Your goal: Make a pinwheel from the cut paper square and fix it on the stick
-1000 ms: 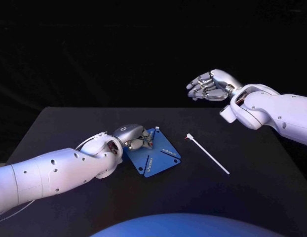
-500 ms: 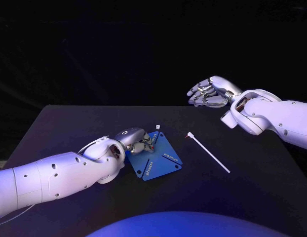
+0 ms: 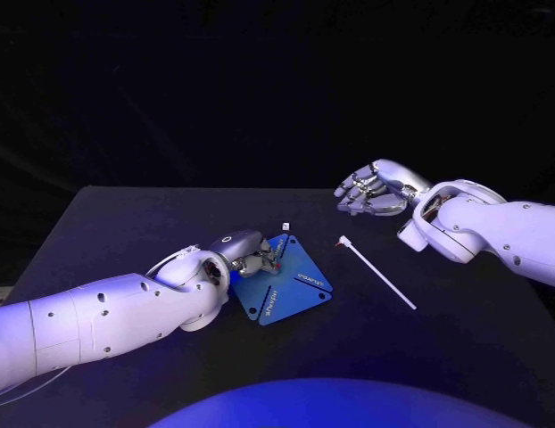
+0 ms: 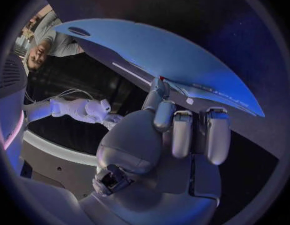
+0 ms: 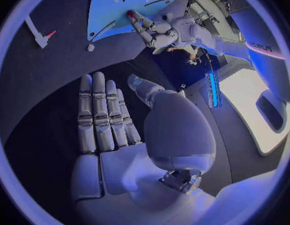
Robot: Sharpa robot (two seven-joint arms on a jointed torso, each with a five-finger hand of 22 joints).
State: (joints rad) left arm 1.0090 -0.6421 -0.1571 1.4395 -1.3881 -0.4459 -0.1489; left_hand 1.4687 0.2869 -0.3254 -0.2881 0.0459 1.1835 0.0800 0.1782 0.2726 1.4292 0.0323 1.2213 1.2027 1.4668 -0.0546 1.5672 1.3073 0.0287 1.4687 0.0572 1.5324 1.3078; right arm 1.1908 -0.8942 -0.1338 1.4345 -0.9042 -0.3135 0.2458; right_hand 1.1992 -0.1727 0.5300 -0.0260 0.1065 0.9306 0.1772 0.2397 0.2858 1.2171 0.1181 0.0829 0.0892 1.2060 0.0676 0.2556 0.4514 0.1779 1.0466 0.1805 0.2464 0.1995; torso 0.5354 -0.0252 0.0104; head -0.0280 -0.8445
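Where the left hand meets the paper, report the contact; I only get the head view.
Observer: In the right wrist view, the left hand reaches out with its fingertips touching the blue paper at its edge. I cannot tell whether it pinches the sheet.
Operator: Now check the right hand's palm.
Observer: The right hand has its fingers straight, side by side, and its palm holds nothing.

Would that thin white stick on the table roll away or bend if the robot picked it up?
Probably light and stiff: the stick is thin and lies straight on the table. It may not roll far, since its far end looks wider. Lying so flat, it could be fiddly to pinch.
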